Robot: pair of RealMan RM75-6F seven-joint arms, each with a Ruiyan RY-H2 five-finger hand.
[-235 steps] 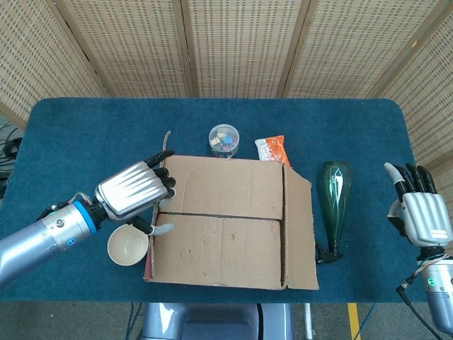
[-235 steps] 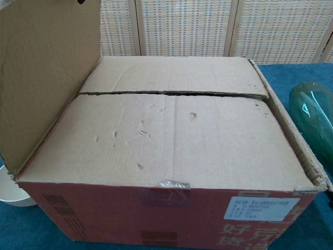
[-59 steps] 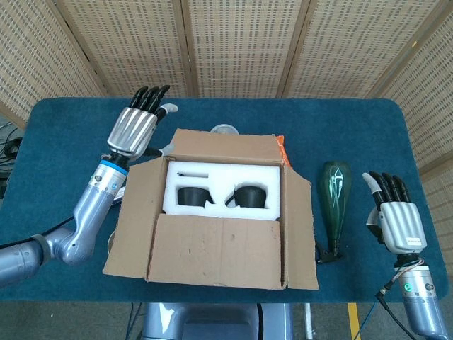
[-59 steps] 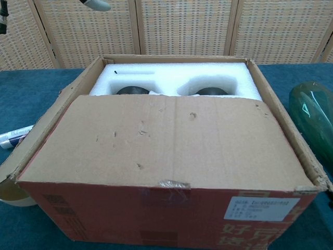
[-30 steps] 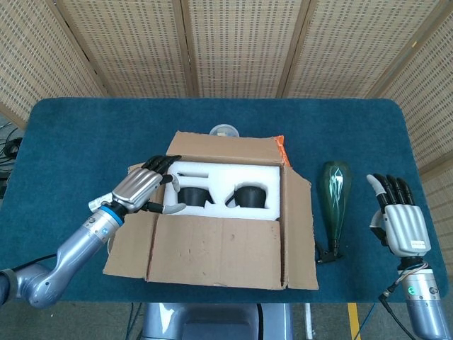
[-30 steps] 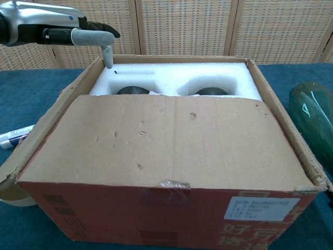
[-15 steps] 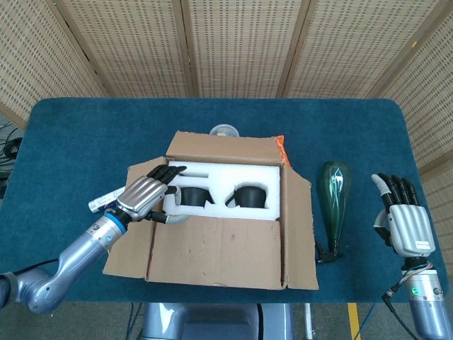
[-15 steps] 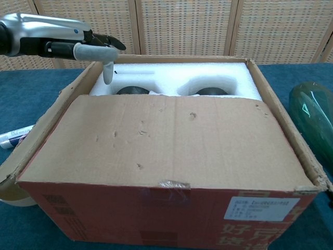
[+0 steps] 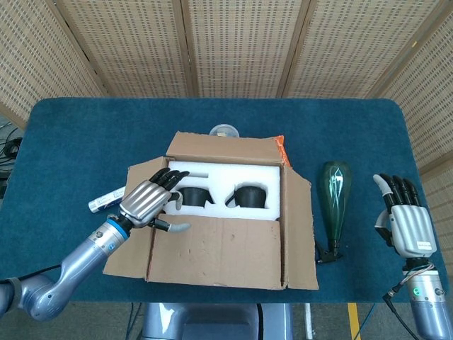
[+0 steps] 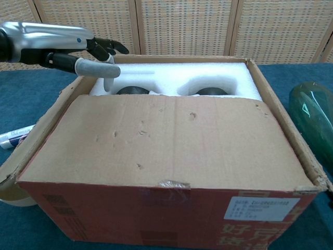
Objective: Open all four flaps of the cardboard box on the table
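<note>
One near flap [image 9: 216,248] still covers cardboard box [image 10: 171,219]; white foam [image 9: 223,175] exposed

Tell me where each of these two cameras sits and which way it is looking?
Head view: high above the table, looking steeply down on the cardboard box; shows left hand and right hand.
Chest view: low at the table's near edge, looking slantwise down onto the box; shows only the left hand.
Shared: box, left hand, green bottle.

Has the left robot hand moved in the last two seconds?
Yes. The left robot hand has shifted a little to the right, and now hovers over the left side of the open brown cardboard box.
</note>
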